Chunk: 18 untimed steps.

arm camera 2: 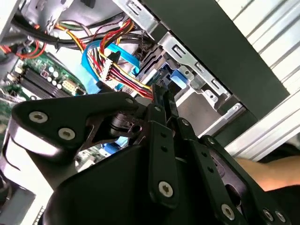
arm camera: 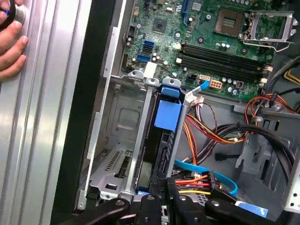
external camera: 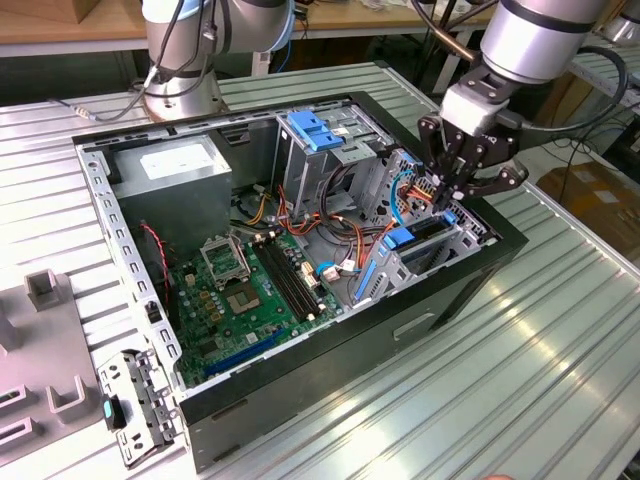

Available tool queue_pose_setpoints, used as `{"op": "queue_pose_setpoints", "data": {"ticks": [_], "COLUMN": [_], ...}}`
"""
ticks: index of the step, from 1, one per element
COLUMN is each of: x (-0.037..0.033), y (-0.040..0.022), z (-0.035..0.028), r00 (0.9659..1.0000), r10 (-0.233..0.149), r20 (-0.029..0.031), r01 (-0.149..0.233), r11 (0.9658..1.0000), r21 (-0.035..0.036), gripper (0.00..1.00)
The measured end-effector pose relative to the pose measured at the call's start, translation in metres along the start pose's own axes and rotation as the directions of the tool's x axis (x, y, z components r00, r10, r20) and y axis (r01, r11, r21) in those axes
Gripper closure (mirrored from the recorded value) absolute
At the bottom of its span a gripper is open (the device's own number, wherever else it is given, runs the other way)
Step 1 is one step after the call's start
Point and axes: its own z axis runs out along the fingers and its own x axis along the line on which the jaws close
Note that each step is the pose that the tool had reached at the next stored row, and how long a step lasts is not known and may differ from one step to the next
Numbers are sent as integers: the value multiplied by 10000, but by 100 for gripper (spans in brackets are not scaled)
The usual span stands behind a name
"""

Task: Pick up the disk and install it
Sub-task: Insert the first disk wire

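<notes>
At the near right corner of the open computer case (external camera: 330, 400), in the exterior view, the gripper (external camera: 447, 198) reaches down into the drive cage (external camera: 440, 245). Its fingers (arm camera 2: 161, 101) are narrow and seem pinched on the upper edge of the disk (arm camera: 159, 140), which stands on edge in a cage slot (the blue rail tab (arm camera: 167, 114) faces the motherboard (external camera: 245, 295)), probably so it slides along the guides. Farther left sits the grey power supply (external camera: 180, 170). A person's hand (arm camera: 11, 47) rests on the table (arm camera: 42, 140).
</notes>
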Motion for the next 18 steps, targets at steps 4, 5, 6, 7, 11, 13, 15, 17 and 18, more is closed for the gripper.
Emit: {"op": "queue_pose_setpoints", "data": {"ticks": [4, 5, 6, 7, 11, 13, 15, 17, 18], "x": [-1, -1, -2, -2, -18, -49, -65, -66, -66], "y": [2, 3, 3, 4, 4, 4, 11, 13, 13], "z": [35, 45, 50, 55, 84, 95, 114, 131, 134], "r00": [9942, 9899, 9873, 9844, 9768, 9765, 9763, 9762, 9764], "r10": [1069, 1416, 1586, 1758, 2138, 2151, 2158, 2164, 2155], "r20": [-66, -89, -100, -111, -144, -145, -144, -149, -149], "r01": [-1069, -1416, -1587, -1759, -2139, -2152, -2159, -2166, -2157], "r11": [9943, 9899, 9873, 9844, 9768, 9765, 9763, 9762, 9764], "r21": [-41, -51, -55, -60, -85, -102, -115, -123, -124], "gripper": [84, 84, 84, 84, 84, 84, 84, 84, 84]}}
